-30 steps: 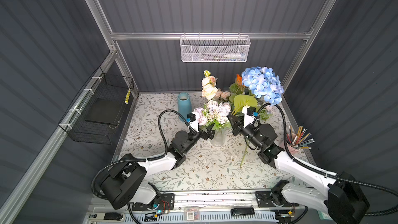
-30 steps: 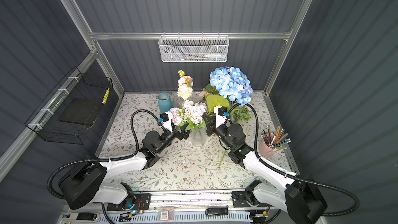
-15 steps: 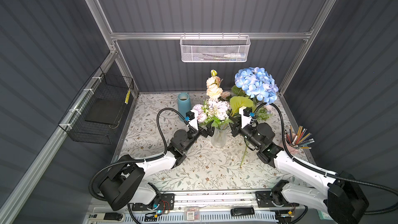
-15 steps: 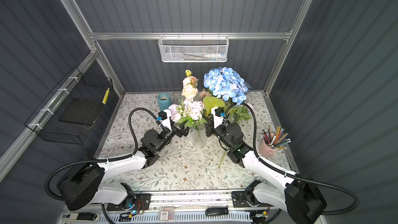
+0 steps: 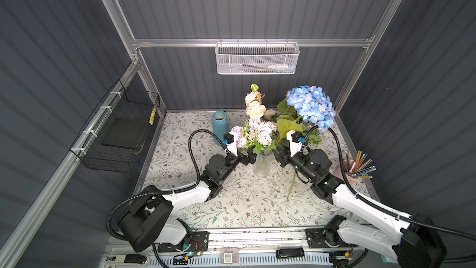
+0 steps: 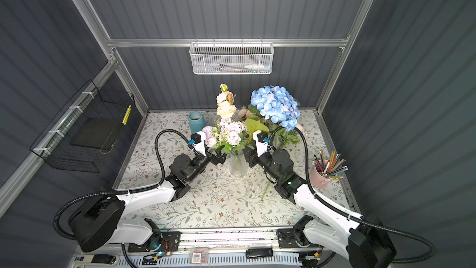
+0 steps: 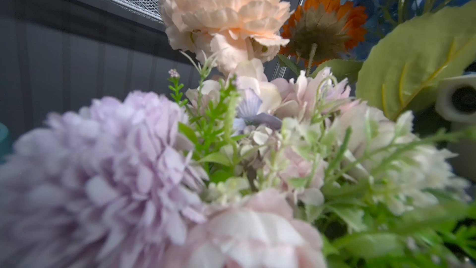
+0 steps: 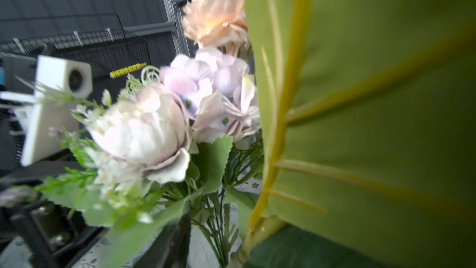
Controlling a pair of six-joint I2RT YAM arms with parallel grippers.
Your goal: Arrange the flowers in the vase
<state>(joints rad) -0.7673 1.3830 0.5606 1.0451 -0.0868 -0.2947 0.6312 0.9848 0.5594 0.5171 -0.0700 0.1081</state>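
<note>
A clear glass vase [image 5: 262, 167] [image 6: 238, 167] stands mid-table with a lilac-white bunch [image 5: 258, 134] [image 7: 103, 176] and peach roses [image 5: 255, 108] [image 8: 216, 9] in it. A blue hydrangea [image 5: 311, 104] [image 6: 277, 104] stands upright; its leafy stem [image 8: 257, 228] runs down to the vase mouth, its end hidden. My right gripper [image 5: 279, 157] is open around that stem; one dark finger [image 8: 167, 241] stands clear of it. On the vase's other side my left gripper [image 5: 248, 158] is open and holds nothing. Another flower's stem [image 5: 291, 189] lies under my right arm. A red-orange daisy [image 7: 324, 24] shows behind the roses.
A blue ceramic vase [image 5: 220, 127] stands at the back left. A pink cup of pencils [image 5: 356, 168] sits at the right edge. A black wire basket [image 5: 121, 130] hangs on the left wall and a white mesh basket [image 5: 257, 58] on the back wall.
The right gripper's jaws have parted from the hydrangea stem. The hydrangea head swayed left and back, and the peach roses shifted slightly right. The left arm has not moved.
</note>
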